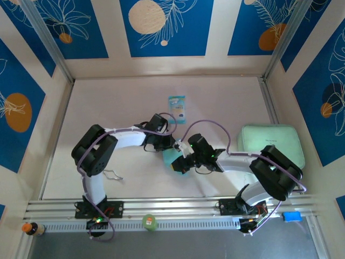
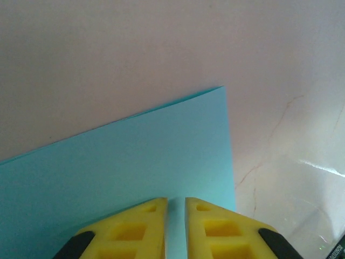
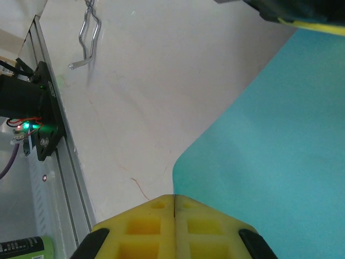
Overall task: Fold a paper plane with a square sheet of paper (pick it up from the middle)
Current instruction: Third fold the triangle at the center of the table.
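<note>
The square sheet of paper (image 1: 169, 157) is light blue and lies mid-table between the two grippers, mostly covered by them in the top view. In the left wrist view the paper (image 2: 140, 162) lies under my left gripper (image 2: 176, 200), whose yellow fingers stand a narrow gap apart above it; a second layer edge shows along its far side. My right gripper (image 3: 174, 198) is shut, and a curled edge of the paper (image 3: 269, 151) runs into the seam between its fingers. From above, the left gripper (image 1: 164, 144) and right gripper (image 1: 182, 162) nearly touch.
A small teal-and-white packet (image 1: 177, 108) lies farther back. A pale green pad (image 1: 272, 143) sits at the right. A bent metal wire (image 1: 110, 174) rests near the left arm's base and the front rail (image 3: 54, 162). A green round object (image 1: 149, 222) sits on the rail.
</note>
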`<state>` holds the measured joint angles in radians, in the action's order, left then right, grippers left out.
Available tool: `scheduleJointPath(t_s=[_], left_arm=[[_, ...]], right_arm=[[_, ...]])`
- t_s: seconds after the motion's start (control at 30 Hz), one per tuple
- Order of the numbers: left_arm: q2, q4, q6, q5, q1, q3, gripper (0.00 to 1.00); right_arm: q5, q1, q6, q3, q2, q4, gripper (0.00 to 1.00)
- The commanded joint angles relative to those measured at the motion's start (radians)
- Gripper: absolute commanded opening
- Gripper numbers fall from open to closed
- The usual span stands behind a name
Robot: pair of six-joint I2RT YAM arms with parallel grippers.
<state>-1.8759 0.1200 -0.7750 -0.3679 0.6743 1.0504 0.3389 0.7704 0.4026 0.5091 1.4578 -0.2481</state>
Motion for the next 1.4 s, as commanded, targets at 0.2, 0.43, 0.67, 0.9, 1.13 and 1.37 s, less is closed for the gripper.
scheduleJointPath(t_s=[0.2, 0.43, 0.67, 0.9, 1.13, 1.37], left_arm=[[-0.063, 0.026, 0.041, -0.014, -0.012, -0.018, 0.15], [-0.055, 0.029, 0.042, -0.005, -0.012, -0.023, 0.14], [-0.042, 0.033, 0.039, -0.002, -0.013, -0.023, 0.14], [-0.030, 0.031, 0.034, 0.005, -0.012, -0.029, 0.14], [-0.022, 0.032, 0.033, 0.008, -0.012, -0.035, 0.14], [-0.018, 0.028, 0.029, 0.010, -0.012, -0.036, 0.15]], right_arm=[[0.064, -0.045, 0.052, 0.020, 0.021, -0.005, 0.00], [0.054, -0.092, 0.077, 0.034, 0.035, 0.035, 0.00], [-0.047, -0.099, 0.073, 0.063, 0.039, 0.124, 0.00], [-0.095, -0.100, 0.074, 0.073, 0.038, 0.158, 0.00], [-0.139, -0.100, 0.076, 0.078, 0.043, 0.181, 0.00], [-0.179, -0.100, 0.076, 0.081, 0.050, 0.189, 0.00]])
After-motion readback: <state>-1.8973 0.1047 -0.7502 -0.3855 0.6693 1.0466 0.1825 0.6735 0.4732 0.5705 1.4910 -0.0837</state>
